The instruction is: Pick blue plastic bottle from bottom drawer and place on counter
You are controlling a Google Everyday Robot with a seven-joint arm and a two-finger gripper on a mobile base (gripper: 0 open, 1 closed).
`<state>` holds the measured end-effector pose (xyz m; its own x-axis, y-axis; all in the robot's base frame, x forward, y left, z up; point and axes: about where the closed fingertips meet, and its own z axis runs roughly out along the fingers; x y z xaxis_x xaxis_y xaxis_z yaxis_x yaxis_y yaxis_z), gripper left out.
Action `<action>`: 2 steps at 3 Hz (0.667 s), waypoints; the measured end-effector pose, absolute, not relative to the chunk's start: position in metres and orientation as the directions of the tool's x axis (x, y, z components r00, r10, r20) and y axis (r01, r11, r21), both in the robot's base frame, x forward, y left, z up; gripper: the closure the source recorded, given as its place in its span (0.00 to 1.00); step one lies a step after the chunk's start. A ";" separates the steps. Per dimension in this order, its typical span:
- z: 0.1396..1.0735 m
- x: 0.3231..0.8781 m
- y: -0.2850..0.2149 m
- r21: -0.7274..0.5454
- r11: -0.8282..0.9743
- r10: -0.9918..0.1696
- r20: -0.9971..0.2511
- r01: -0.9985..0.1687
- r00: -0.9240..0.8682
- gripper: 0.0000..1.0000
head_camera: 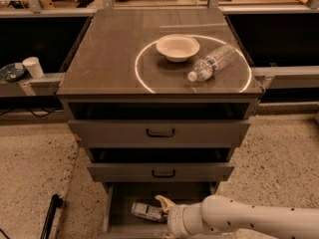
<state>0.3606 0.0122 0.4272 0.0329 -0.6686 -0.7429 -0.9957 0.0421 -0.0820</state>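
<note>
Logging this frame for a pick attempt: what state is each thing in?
bottom drawer: pulled open.
blue plastic bottle: lying on its side in the bottom drawer.
gripper: down in the bottom drawer, at the blue plastic bottle.
middle drawer: slightly open.
top drawer: slightly open.
bowl: upright on the counter.
water bottle: capped, on its side.

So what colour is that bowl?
The bowl is cream-white, camera view; gripper sits in the bottom drawer.

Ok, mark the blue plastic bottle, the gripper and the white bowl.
blue plastic bottle (147, 211): camera view, on its label.
gripper (167, 207): camera view, fingertip end, inside the bottom drawer (122, 220) beside the bottle.
white bowl (177, 46): camera view, its inside.
</note>
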 end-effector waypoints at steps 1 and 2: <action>0.427 0.361 0.012 -0.082 0.042 -0.669 -0.743 -0.996 0.033 0.00; 0.416 0.374 0.004 -0.097 0.061 -0.642 -0.765 -0.993 0.036 0.00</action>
<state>0.3737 0.0037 0.4159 0.0358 -0.6425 -0.7655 -0.9934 0.0606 -0.0973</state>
